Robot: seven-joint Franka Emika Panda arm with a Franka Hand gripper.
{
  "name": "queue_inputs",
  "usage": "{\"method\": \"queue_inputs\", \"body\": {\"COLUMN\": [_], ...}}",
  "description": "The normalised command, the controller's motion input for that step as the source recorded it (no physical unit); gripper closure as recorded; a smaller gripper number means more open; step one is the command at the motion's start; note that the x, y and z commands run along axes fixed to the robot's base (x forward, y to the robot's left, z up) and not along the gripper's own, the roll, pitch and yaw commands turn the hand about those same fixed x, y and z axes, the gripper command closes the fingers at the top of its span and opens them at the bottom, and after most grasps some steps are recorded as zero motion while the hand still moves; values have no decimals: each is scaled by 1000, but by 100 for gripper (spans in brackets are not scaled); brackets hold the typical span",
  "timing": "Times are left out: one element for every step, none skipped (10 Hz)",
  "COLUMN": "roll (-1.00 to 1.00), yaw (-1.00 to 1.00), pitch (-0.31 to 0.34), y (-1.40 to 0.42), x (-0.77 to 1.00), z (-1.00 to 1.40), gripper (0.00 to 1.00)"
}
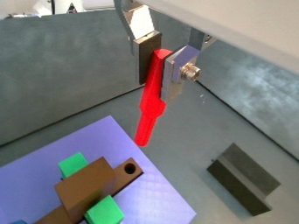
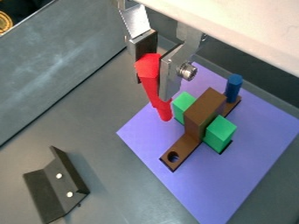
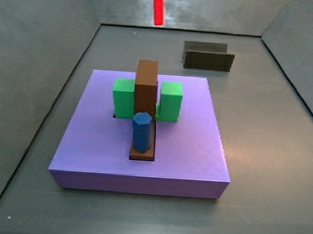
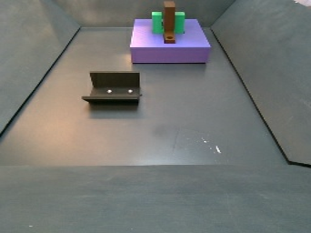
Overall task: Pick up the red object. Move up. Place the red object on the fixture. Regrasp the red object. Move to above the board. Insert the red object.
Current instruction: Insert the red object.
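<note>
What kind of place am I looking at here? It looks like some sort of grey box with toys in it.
Probably a robot test cell or a simulated one: a bare grey walled pen, a purple board with practice blocks, a dark fixture on the floor, and the gripper hanging above, shut on a red object.

Robot lab test cell: bare grey walled floor (image 4: pixel 158 127), fixture (image 4: pixel 113 88), gripper (image 2: pixel 158 52) overhead.

**Red stick held high over the board**

The gripper (image 1: pixel 162 54) clamps the red object (image 1: pixel 152 101) by its upper end in both wrist views; the thin bright stick hangs nearly upright, its lower tip in the air over the board (image 2: pixel 251 149), a flat lavender slab. The fixture (image 4: pixel 113 88), a dark L-shaped bracket, stands on the floor well apart from the board.
</note>
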Motion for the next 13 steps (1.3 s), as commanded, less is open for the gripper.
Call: {"method": "queue_inputs", "body": {"roll": [500, 500, 299, 244, 257, 299, 210, 140, 237, 421, 460, 463, 431], "yaw": [86, -123, -426, -286, -189, -91, -114, -197, -200, -220, -274, -191, -83], "pitch": [19, 87, 70, 50, 13, 14, 74, 57, 50, 90, 129, 263, 297], "y": [-143, -251, 0, 109, 117, 131, 74, 0, 0, 0, 0, 0, 0], "x": [137, 451, 131, -71, -169, -309, -300, -349, -174, 0, 120, 380, 469], "z": [0, -234, -597, -626, -646, -526, -594, -506, -477, -349, -240, -91, -6], "gripper": [100, 100, 100, 100, 100, 100, 100, 100, 100, 100, 100, 100, 100]}}
